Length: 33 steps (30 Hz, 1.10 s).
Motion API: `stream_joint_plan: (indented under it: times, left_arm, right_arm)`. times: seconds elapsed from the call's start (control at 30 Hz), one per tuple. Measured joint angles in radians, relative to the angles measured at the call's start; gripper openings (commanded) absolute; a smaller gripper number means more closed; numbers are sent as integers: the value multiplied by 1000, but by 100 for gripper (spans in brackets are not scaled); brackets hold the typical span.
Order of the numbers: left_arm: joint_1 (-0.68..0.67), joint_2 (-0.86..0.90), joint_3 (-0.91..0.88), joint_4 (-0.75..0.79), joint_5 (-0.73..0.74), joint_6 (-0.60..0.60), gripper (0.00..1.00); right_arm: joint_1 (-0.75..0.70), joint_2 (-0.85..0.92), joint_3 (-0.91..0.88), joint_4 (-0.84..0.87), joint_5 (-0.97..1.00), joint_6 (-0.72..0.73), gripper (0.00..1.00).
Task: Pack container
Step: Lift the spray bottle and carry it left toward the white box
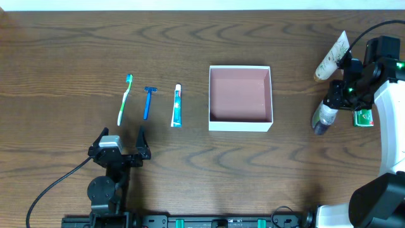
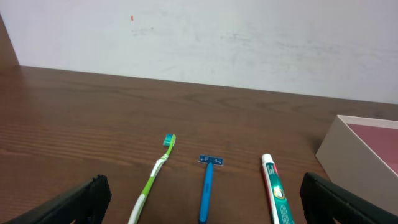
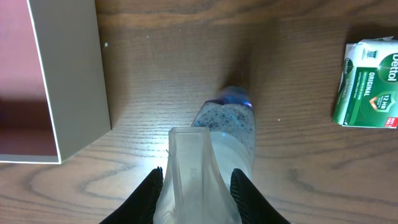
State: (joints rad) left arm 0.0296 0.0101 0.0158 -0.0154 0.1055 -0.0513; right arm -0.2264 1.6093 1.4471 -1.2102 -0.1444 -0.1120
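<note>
The box [image 1: 240, 125] is square and shallow, with thin white walls and a dusty-pink floor; it sits open and bare near the middle of the brown desk [image 1: 63, 50]. To its right, with a strip of wood between them, the right pincer [image 3: 198, 186] is clenched on a clear bottle [image 3: 227, 124] with a blue cap; in the wrist view the cap points away from the fingers and the box's white wall runs down the left edge. A green soap pack [image 1: 363, 117] lies just beyond that pincer, and a pale tube [image 1: 332, 57] lies further back. The left pincer [image 1: 122, 134] is released, jaws wide, well left of the box and nearer the front edge; between it and the box lie a toothbrush [image 1: 124, 99], a razor [image 1: 149, 101] and toothpaste [image 1: 177, 106] in a row, the toothpaste closest to the box.
</note>
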Motion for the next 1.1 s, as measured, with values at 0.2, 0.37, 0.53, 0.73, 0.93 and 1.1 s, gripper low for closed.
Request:
stream_joint_plan:
  times: [0.2, 0.37, 0.53, 0.73, 0.93, 1.1]
  left_arm:
    - [0, 0, 0, 0, 0, 0, 98]
    - [0, 0, 0, 0, 0, 0, 98]
    - [0, 0, 0, 0, 0, 0, 98]
    - [0, 0, 0, 0, 0, 0, 98]
    - [0, 0, 0, 0, 0, 0, 98]
    - [0, 0, 0, 0, 0, 0, 98]
  right_arm:
    - [0, 0, -2, 22, -21, 10, 19]
    - [0, 0, 21, 7, -50, 15, 19]
    - [0, 0, 40, -3, -58, 18, 19]
    - [4, 1, 103, -42, -104, 18, 18]
    - [90, 1, 237, -28, -144, 26, 20]
    - [212, 1, 338, 47, -161, 69, 20]
